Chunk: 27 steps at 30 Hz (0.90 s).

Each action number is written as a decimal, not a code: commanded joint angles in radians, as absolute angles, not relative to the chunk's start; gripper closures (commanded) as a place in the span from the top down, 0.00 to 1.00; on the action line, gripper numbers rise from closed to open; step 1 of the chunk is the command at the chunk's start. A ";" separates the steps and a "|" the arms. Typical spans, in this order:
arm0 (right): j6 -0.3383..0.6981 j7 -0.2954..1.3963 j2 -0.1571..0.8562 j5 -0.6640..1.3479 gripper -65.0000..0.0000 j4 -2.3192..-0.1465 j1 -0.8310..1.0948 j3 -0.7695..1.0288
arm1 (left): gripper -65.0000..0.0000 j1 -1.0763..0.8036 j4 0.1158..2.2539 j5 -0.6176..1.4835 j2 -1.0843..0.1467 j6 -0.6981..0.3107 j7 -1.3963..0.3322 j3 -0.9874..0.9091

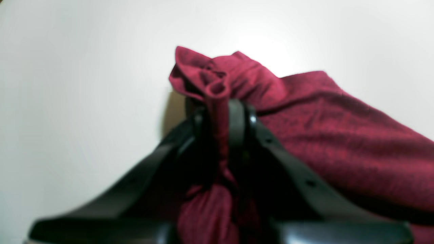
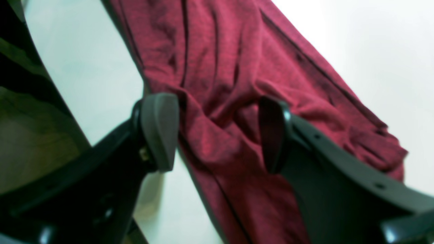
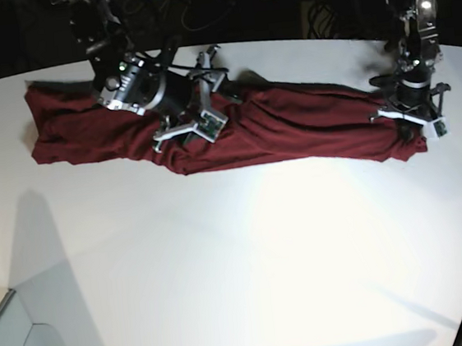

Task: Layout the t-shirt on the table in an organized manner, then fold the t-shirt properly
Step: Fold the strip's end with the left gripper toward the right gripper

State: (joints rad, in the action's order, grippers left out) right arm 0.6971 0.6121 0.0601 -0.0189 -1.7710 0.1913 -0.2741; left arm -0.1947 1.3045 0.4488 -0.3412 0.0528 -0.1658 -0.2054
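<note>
Nearest, bare white table. Beyond it the maroon t-shirt lies in a long bunched strip across the far side. At its right end the left gripper pinches a thin fold, which may slip. Farther left, the right gripper gapes wide over wrinkles, holding nothing.

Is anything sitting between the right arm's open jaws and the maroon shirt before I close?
Nothing visible. The right gripper straddles a fold of the dark maroon-red thin fabric t-shirt, only cloth between its jaws, with bare smooth white table beside it.
</note>
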 commanded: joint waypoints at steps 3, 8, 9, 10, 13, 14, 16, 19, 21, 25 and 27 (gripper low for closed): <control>0.698 0.585 0.058 -0.001 0.58 -1.830 0.183 -0.226 | 0.00 -0.209 1.443 0.441 -0.358 0.067 -0.142 -0.283; 0.698 0.585 0.053 0.001 0.58 -1.865 0.183 -0.131 | 0.00 -0.203 1.569 0.441 -0.358 0.067 -0.252 -0.361; 0.698 0.585 0.053 0.001 0.58 -1.865 0.183 -0.113 | 0.00 -0.203 1.587 0.441 -0.357 0.067 -0.265 -0.374; 0.698 0.585 0.053 0.001 0.58 -1.863 0.183 -0.093 | 0.00 -0.203 1.603 0.441 -0.357 0.067 -0.271 -0.381; 0.698 0.585 0.053 0.001 0.58 -1.856 0.185 -0.044 | 0.00 -0.203 1.644 0.441 -0.357 0.067 -0.272 -0.389; 0.698 0.585 0.054 0.001 0.58 -1.854 0.193 -0.018 | 0.00 -0.205 1.662 0.441 -0.357 0.067 -0.272 -0.389; 0.698 0.584 0.054 0.004 0.58 -1.854 0.206 0.030 | 0.00 -0.213 1.709 0.441 -0.357 0.068 -0.274 -0.383; 0.698 0.582 0.053 0.004 0.58 -1.854 0.211 0.070 | 0.00 -0.234 1.767 0.441 -0.338 0.070 -0.274 -0.380; 0.698 0.584 0.053 0.004 0.58 -1.854 0.213 0.088 | 0.00 -0.242 1.811 0.440 -0.298 0.067 -0.275 -0.367; 0.698 0.584 0.054 0.004 0.58 -1.854 0.213 0.101 | 0.00 -0.265 1.863 0.381 -0.278 0.067 -0.320 -0.255; 0.698 0.584 0.054 0.004 0.58 -1.854 0.216 0.101 | 0.00 -0.272 1.868 0.309 -0.272 0.067 -0.328 -0.180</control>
State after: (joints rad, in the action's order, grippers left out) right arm 0.6983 0.6056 0.0505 -0.0166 -1.8385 0.2203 0.0986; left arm -0.2737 1.8488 0.3073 -0.2661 0.0662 -0.3473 -0.1741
